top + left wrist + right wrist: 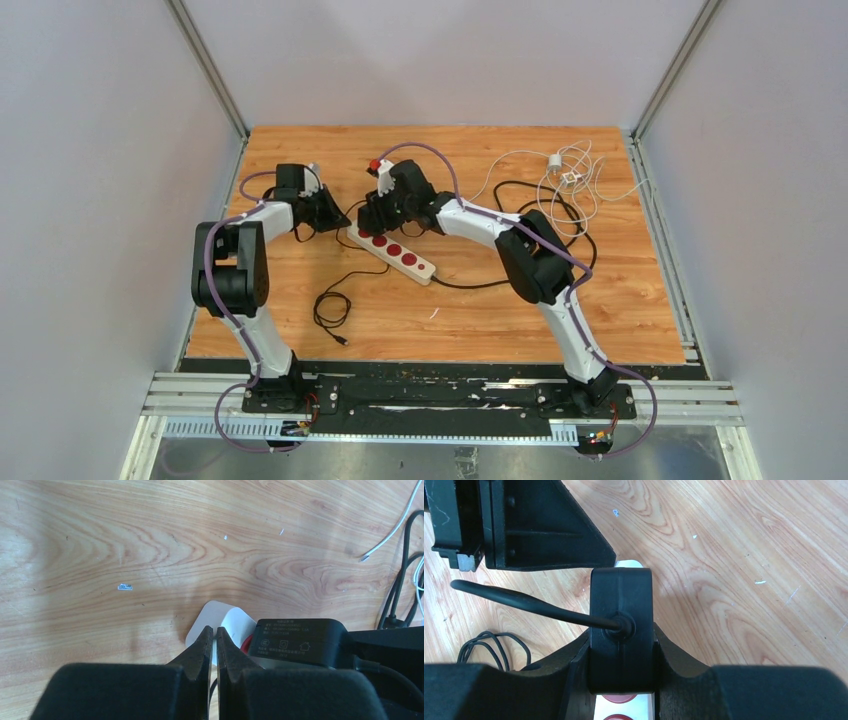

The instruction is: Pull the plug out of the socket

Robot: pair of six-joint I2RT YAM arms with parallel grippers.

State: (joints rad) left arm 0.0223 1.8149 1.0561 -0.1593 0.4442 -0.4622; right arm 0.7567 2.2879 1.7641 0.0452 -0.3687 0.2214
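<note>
Right hand we marked as holding: its two fingers were clamped on the flat sides of the plug, a chunky black adapter block. The plug's cord ran out of the face toward the wrist camera and off to the left. Left hand we marked as pinched narrow with nothing between the fingers, its tips down at the rounded end of the socket. Contact there looked likely, but we could not confirm it. The socket lay diagonally mid-worktop, between the two arms. The plug sat over its end outlet, the one nearest the left hand, and the other red outlets were bare. Progress as we judged it: reach and grasp were done, and the strip seemed braced for the pull. The pull itself was not done as far as we could see. The block sat right against the strip, with only a sliver of red under its edge in the left wrist view. The pins were hidden, so we could not say whether it had begun to lift. Left to do: draw the plug straight up and clear of the outlet while the socket is kept down. A tangle of white cables lay well apart at the far right, not involved.
</note>
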